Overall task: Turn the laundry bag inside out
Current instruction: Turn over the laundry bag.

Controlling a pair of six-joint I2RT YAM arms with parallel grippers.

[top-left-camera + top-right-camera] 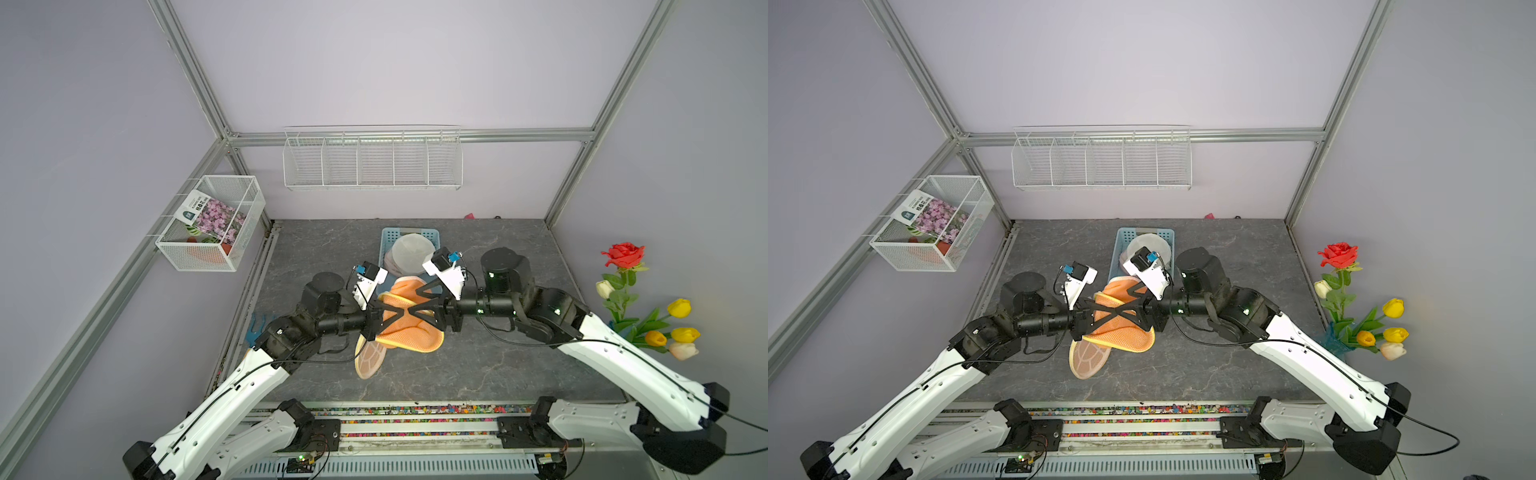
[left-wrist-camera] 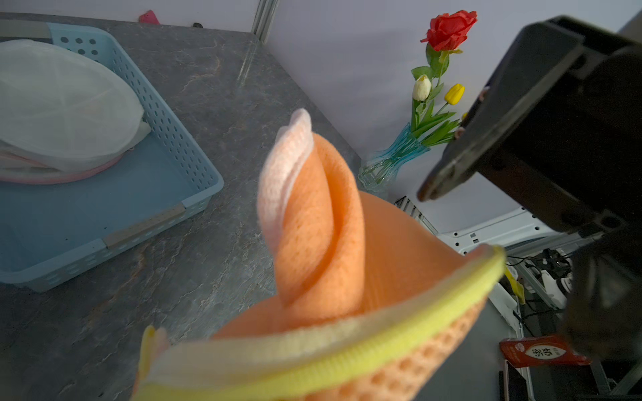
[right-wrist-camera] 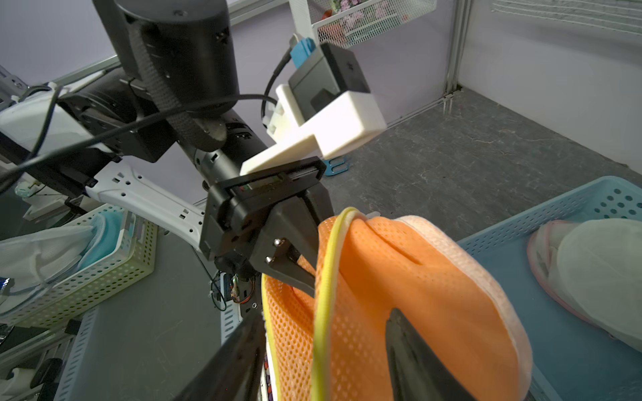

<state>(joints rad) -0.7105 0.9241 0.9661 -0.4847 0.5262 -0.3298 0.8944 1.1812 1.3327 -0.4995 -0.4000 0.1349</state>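
Note:
The orange mesh laundry bag (image 1: 409,332) with a yellow zipper rim hangs between my two grippers over the middle of the table. A pale round panel (image 1: 370,359) of it hangs above the tabletop. The left gripper (image 1: 405,311) is shut on the rim; in the right wrist view its fingers (image 3: 305,274) pinch the yellow edge (image 3: 323,295). In the left wrist view the rim (image 2: 347,343) fills the near edge and hides those fingers. The right gripper (image 3: 324,314) is open, its two fingers wide apart either side of the bag's rim and mesh wall.
A blue plastic basket (image 1: 388,235) behind the grippers holds a white mesh bag (image 1: 409,251). A vase of flowers (image 1: 623,291) stands at the right wall. A wire basket (image 1: 212,224) hangs on the left wall, a wire rack (image 1: 372,162) on the back wall.

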